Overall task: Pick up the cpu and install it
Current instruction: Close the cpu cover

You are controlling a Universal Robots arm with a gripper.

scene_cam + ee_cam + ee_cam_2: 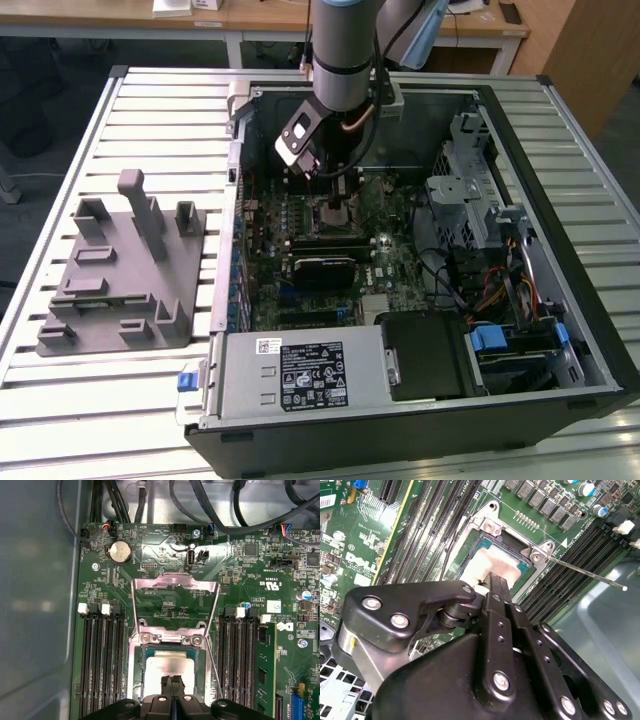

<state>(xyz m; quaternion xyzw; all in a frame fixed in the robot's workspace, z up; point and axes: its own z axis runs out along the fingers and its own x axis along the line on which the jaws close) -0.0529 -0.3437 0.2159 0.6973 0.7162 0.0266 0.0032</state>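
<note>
First wrist view: hand (172, 680) poised over the cpu (167, 662), which lies in the socket (134, 680).
Its fingers (165, 684) are clenched together on nothing, tips at the socket's middle, on or just above the cpu's silver top; contact I cannot tell. The load plate (175, 584) stands swung open beside the socket. Done well, I judge, this step wants the chip flat and square in the socket, any pressure light and vertical. In the exterior view the arm (342, 60) hangs nearly upright above the socket, wrist pointing down into the open computer case (420, 445).

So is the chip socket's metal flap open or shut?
Open: the flap is swung back, leaving the cpu uncovered in the socket.
</note>
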